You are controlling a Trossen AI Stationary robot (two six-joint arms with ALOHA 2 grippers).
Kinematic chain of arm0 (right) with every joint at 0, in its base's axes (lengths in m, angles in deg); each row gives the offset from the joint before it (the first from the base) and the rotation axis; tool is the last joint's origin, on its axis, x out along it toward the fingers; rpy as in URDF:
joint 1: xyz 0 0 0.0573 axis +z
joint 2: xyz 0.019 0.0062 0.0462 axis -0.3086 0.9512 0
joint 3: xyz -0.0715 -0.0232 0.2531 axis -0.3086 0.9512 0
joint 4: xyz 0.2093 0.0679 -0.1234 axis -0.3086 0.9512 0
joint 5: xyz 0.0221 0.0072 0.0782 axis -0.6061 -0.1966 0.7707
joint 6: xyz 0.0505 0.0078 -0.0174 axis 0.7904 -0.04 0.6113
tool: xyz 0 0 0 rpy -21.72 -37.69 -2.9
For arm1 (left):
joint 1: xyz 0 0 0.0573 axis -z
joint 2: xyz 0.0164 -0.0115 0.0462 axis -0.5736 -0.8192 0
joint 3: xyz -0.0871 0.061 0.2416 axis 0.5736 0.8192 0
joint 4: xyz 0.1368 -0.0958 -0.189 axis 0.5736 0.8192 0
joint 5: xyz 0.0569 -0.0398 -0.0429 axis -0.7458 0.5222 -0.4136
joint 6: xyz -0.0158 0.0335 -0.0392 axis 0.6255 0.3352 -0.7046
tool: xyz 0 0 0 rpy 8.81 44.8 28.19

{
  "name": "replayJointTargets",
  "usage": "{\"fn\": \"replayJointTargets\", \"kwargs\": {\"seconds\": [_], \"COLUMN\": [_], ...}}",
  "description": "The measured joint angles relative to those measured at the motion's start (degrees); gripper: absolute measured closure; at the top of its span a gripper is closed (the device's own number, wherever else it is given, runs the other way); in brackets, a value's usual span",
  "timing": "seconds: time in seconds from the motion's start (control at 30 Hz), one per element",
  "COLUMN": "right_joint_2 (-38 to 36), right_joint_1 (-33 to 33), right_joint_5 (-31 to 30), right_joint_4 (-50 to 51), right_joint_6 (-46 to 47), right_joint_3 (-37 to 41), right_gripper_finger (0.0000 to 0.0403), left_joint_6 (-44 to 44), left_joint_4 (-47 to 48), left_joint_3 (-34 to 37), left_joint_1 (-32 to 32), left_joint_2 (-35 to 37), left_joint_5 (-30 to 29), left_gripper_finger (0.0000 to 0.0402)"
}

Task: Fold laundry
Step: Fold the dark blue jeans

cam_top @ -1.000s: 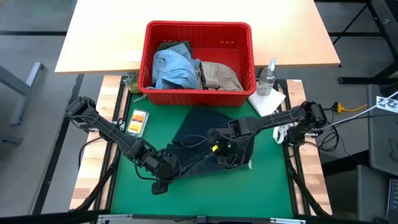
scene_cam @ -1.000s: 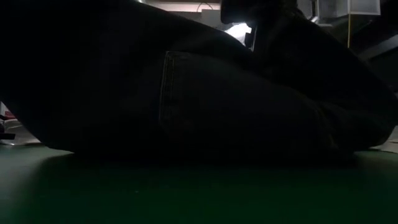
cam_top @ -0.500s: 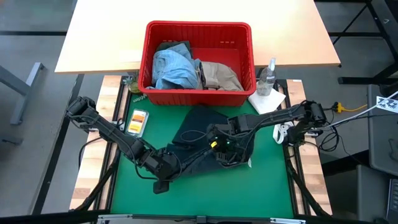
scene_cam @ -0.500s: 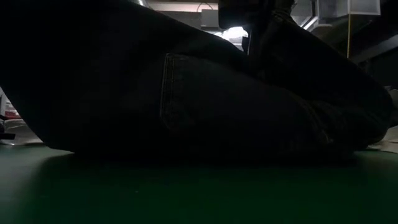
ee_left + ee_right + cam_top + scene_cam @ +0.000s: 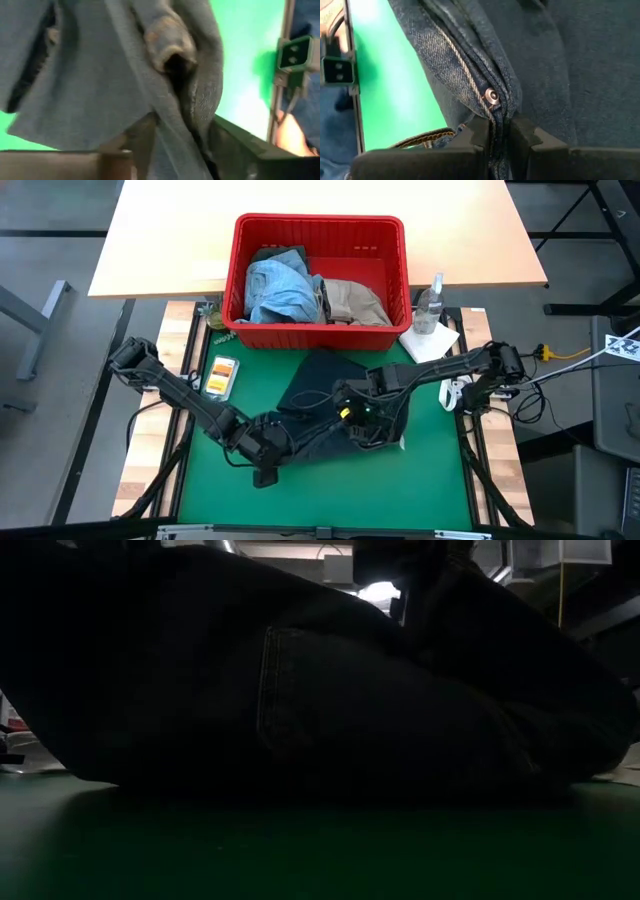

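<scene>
The dark navy jeans (image 5: 325, 385) lie bunched on the green mat (image 5: 210, 470) and fill the low view (image 5: 330, 700). My left gripper (image 5: 282, 442) is at their near left edge. In its wrist view its fingers stand apart, with a bunched fold (image 5: 185, 100) of the jeans running between them. My right gripper (image 5: 352, 420) is over the middle of the jeans, slanting down, shut on a seamed fold. Light blue denim (image 5: 275, 285), a beige khaki piece (image 5: 355, 300) and a dark olive piece (image 5: 285, 255) lie in the red basket (image 5: 402, 275). My left gripper has the bunched fold (image 5: 172, 125) filling the space between its fingers; whether the fingers press it I cannot tell. My right gripper pinches a thick stitched seam fold (image 5: 499, 120) of the jeans between its two fingers, just below a metal rivet (image 5: 491, 96). It comes slanting down from the right. The fold holds several layers and the rest of the jeans lies on the mat.
The red basket stands at the mat's far edge. A clear spray bottle (image 5: 430, 302) and a white cloth (image 5: 432, 342) sit at the far right, and a small orange and white packet (image 5: 220, 375) at the far left. Bare green mat lies near and left.
My left gripper has turned a little and edged toward the jeans' near left edge. The jeans have stayed bunched where they were.
</scene>
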Motion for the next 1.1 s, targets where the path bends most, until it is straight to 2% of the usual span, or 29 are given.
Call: {"fn": "replayJointTargets", "kwargs": {"seconds": [0.13, 0.2, 0.3, 0.4, 0.6, 0.7, 0.83, 0.97, 1.1], "right_joint_2": [-1.2, -2.2, -4.2, -5.5, -4.9, -4.6, -4.6, -4.8, -7.3], "right_joint_1": [1.7, 2.9, 5.5, 9.0, 16.6, 19.8, 23.7, 26.7, 28.6], "right_joint_5": [0.6, 0.4, -1.9, -3.6, -1.9, -1.4, -0.9, -1.3, -6.1], "right_joint_4": [1.5, 3.0, 4.8, 4.6, -1.9, -4.4, -6.5, -7.2, -5.7], "right_joint_6": [-1.2, -1.2, 0.8, 4.4, 12.5, 16.3, 20.1, 21.7, 22.0], "right_joint_3": [0.0, 0.0, 0.0, 0.0, -0.1, 0.0, 0.0, -0.1, 0.0], "right_gripper_finger": [0.0363, 0.0363, 0.0363, 0.0363, 0.0363, 0.0363, 0.0363, 0.0363, 0.0363], "left_joint_6": [3.4, 5.8, 9.9, 12.5, 18.3, 19.0, 19.1, 22.0, 24.5], "left_joint_4": [0.3, 0.9, 1.9, 2.3, 2.2, 2.4, 2.6, 2.9, 3.2], "left_joint_3": [0.0, 0.0, 0.0, -0.1, -0.9, -3.4, -8.0, -11.7, -14.2], "left_joint_1": [-1.6, -2.7, -4.5, -6.2, -7.5, -6.9, -4.9, -3.3, -3.9], "left_joint_2": [0.0, 0.0, 0.0, 0.1, 0.1, 0.1, 0.1, 0.1, 0.1], "left_joint_5": [-1.0, -0.8, 1.2, 6.9, 20.7, 24.8, 24.9, 19.2, 14.4], "left_gripper_finger": [0.0353, 0.0385, 0.0383, 0.0389, 0.0395, 0.0395, 0.0395, 0.0395, 0.0396]}}
